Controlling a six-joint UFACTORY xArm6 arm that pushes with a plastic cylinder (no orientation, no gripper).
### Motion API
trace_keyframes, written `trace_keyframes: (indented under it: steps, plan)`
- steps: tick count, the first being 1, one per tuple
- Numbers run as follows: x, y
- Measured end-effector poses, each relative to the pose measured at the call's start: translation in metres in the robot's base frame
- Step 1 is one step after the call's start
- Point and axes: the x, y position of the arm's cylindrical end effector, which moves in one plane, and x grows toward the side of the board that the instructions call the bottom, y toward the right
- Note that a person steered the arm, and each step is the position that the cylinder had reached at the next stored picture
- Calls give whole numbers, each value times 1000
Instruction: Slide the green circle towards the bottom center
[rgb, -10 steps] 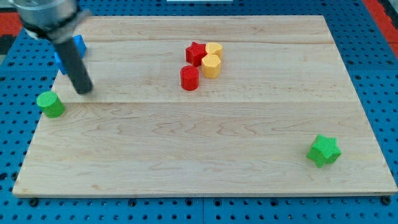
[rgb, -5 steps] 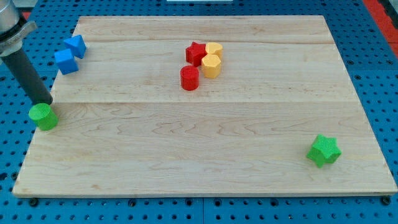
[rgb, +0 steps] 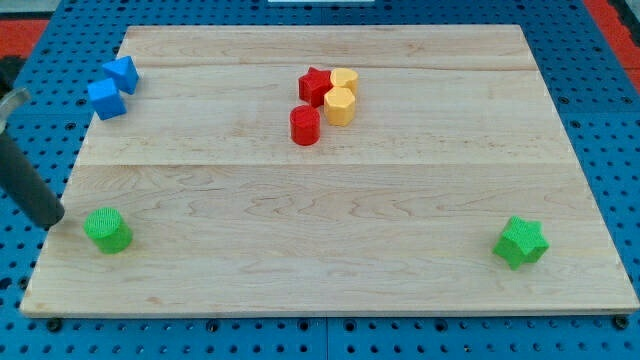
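The green circle (rgb: 107, 229) lies on the wooden board (rgb: 330, 250) near its left edge, toward the view's bottom. My tip (rgb: 50, 222) is at the board's left edge, just left of the green circle with a small gap between them. The dark rod slants up to the view's left edge.
Two blue blocks (rgb: 112, 86) sit at the top left. A red star (rgb: 315, 85), a red cylinder (rgb: 305, 125) and two yellow blocks (rgb: 341, 97) cluster at top centre. A green star (rgb: 521, 242) sits at the bottom right.
The green circle has slid down and to the right along the left edge. My tip has moved down and left, from above the circle to its left side.
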Motion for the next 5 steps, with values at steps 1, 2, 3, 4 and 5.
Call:
trace_keyframes:
  steps: [1,2,3,4,5]
  plan:
    - [26,25]
    - [10,124]
    - [4,162]
    - [4,111]
    - [-38,145]
